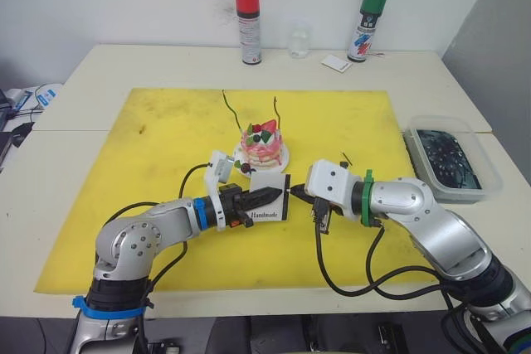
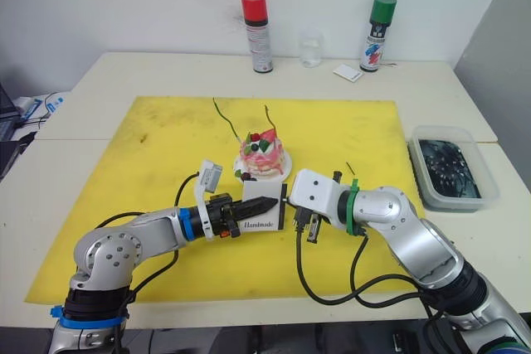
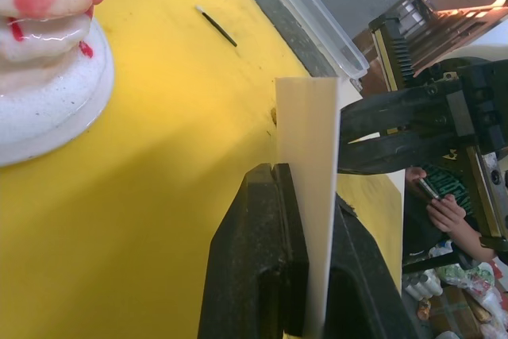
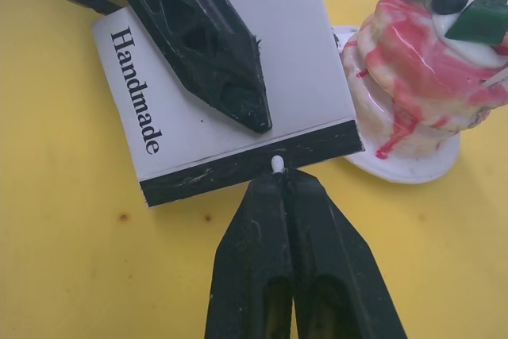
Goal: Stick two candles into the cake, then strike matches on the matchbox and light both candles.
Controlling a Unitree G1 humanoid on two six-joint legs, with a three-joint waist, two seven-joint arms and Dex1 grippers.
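My left gripper (image 4: 238,93) clamps matchbox (image 4: 230,85) at frame center, box standing on edge just in front of cake (image 1: 263,143). My right gripper (image 4: 278,188) pinches match (image 4: 277,164), white tip touching black strip. 2 candles (image 1: 231,111) stand in cake. 1 match (image 3: 216,25) lies on yellow mat (image 1: 166,138), right of cake.

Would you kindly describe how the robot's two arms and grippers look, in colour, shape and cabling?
Both arms are silver-grey with rounded joints and white wrist housings, each trailing a looping black cable. The left arm has blue bands; the right arm has a green wrist ring. The left gripper and right gripper have tapering black fingers.
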